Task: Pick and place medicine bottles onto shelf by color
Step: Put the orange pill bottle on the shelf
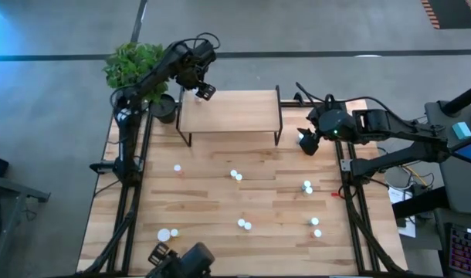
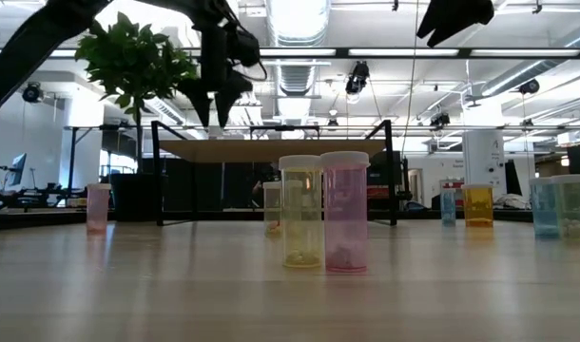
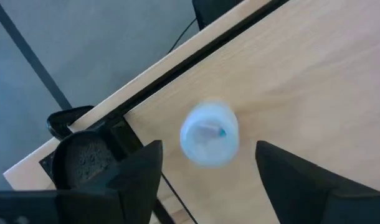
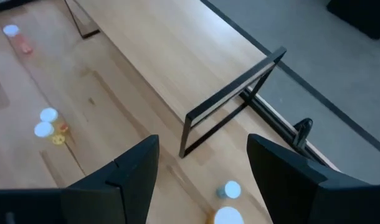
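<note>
Potted plant stands at the far-left corner of the table, beside the shelf.

Left gripper hangs over the far-left corner of the shelf. Its jaws stand apart. In the left wrist view a white-capped bottle sits on the shelf board between the jaws, touching neither finger; its outline is blurred.

Remaining medicine bottles stand upright on the table, scattered in front of the shelf. From the left: a pair near the front-left edge; one pink bottle alone; a pair at centre; a yellow and a pink bottle touching, nearest the low camera; a pair at right of centre; two more toward the front right.

Right gripper hovers above the table just off the shelf's right-hand leg frame. Its jaws are apart and carry nothing; two white caps show below them.
</note>
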Robot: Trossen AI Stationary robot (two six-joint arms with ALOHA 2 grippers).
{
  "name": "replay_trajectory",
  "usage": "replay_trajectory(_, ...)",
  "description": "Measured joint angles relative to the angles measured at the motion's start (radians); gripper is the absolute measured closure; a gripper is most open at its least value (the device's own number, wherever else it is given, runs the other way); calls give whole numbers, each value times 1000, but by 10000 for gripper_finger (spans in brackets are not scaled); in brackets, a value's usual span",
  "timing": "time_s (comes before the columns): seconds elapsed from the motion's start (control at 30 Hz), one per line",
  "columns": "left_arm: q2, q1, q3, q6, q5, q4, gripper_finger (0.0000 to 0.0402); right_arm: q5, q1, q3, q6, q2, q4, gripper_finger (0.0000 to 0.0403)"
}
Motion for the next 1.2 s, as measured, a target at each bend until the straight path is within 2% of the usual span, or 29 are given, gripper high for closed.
replay_trajectory(0.2,-106,-84,-1,33,5,1,151,0,0,-9,-60,0,11,170)
replay_trajectory(0.4,-196,-227,-2,49,-4,23,150,-1,0,-28,-147,0,67,170)
replay_trajectory(0.53,-254,-329,-3,7,-30,7,150,-17,0,-34,-146,0,71,170)
replay_trajectory(0.73,-343,-483,-3,-29,-36,6,150,-142,1,-33,-26,-7,70,170)
replay_trajectory(0.97,-394,-704,-19,-59,-22,2,150,-140,3,-22,168,-1,93,170)
replay_trajectory(1.07,-416,-819,-94,-142,-20,2,150,-138,29,-27,273,4,93,170)
replay_trajectory(1.2,-475,-1004,-295,-334,-27,1,150,-90,112,-32,387,26,101,170)
